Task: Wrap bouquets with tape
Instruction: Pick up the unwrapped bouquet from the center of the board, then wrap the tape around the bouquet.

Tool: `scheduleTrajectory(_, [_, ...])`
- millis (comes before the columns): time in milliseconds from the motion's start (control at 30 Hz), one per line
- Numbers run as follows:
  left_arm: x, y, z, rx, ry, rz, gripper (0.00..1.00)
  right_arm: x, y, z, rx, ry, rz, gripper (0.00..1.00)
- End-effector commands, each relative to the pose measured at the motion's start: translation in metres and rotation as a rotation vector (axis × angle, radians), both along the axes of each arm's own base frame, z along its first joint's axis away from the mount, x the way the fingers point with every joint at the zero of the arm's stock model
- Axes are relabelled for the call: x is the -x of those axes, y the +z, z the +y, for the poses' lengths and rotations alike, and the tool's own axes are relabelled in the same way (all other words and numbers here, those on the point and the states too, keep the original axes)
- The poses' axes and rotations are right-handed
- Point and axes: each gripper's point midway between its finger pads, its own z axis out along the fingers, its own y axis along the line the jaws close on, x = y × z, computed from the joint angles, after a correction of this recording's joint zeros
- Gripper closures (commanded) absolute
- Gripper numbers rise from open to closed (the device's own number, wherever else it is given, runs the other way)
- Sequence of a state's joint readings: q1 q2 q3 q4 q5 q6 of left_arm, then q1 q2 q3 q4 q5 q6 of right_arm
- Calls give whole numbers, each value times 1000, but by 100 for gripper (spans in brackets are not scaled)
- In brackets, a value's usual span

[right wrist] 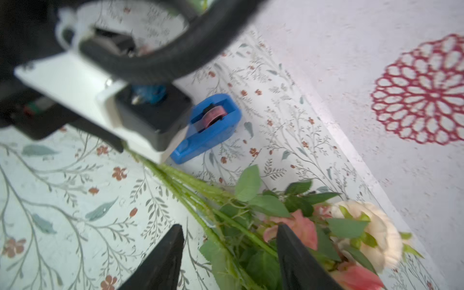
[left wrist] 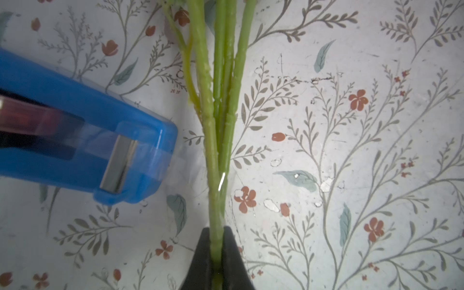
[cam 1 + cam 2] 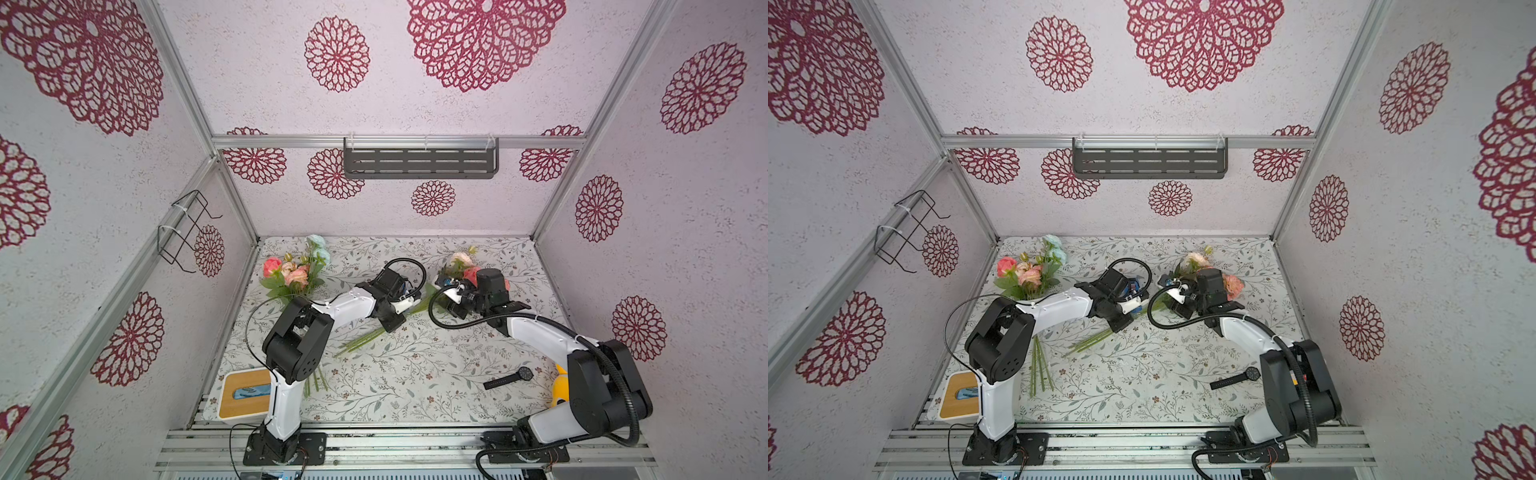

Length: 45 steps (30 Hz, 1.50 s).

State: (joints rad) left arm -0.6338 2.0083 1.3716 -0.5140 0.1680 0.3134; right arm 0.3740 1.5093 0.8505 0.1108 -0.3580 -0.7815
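Observation:
One bouquet (image 3: 460, 262) with peach and pink blooms lies at the back right. Its green stems (image 3: 360, 341) run toward the table's middle. My left gripper (image 2: 216, 229) is shut on those stems (image 2: 221, 105). The blue tape (image 2: 75, 140) dispenser sits just beside them, and a clear strip reaches from its cutter to the stems. In the right wrist view the tape (image 1: 211, 128) lies behind the left gripper. My right gripper (image 1: 231, 226) is open, its fingers in the air above the leafy stems (image 1: 226, 241) near the blooms. The other bouquet (image 3: 297, 270), with a pale blue bloom, lies at the back left, partly under the left arm.
A black wristwatch (image 3: 509, 377) lies at the front right. A white box with a wooden lid (image 3: 245, 392) stands at the front left corner. A yellow object (image 3: 560, 384) shows behind the right arm. A dark shelf (image 3: 419, 162) and a wire rack (image 3: 187, 230) hang on the walls.

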Motion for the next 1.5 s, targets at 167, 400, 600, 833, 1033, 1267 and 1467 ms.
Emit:
scheduleTrajectory(167, [-7, 14, -10, 77, -8, -15, 100, 11, -36, 26, 196, 169, -276, 32])
scheduleTrajectory(400, [-4, 13, -11, 82, -22, -3, 100, -7, -52, 32, 240, 153, -400, 31])
scheduleTrajectory(600, [-2, 14, -12, 89, -31, 3, 100, -21, -60, 33, 277, 141, -440, 33])
scheduleTrajectory(833, [-1, 17, -14, 96, -44, 7, 100, -33, -77, 39, 341, 139, -517, 37])
scheduleTrajectory(1033, [1, 16, -15, 96, -54, 14, 100, -40, -68, 45, 340, 86, -587, 40])
scheduleTrajectory(1267, [1, 13, -18, 105, -52, 33, 100, -16, -47, 44, 329, 114, -625, 38])
scheduleTrajectory(1467, [0, 8, -17, 96, -36, 52, 100, 2, -40, 37, 341, 76, -632, 38])
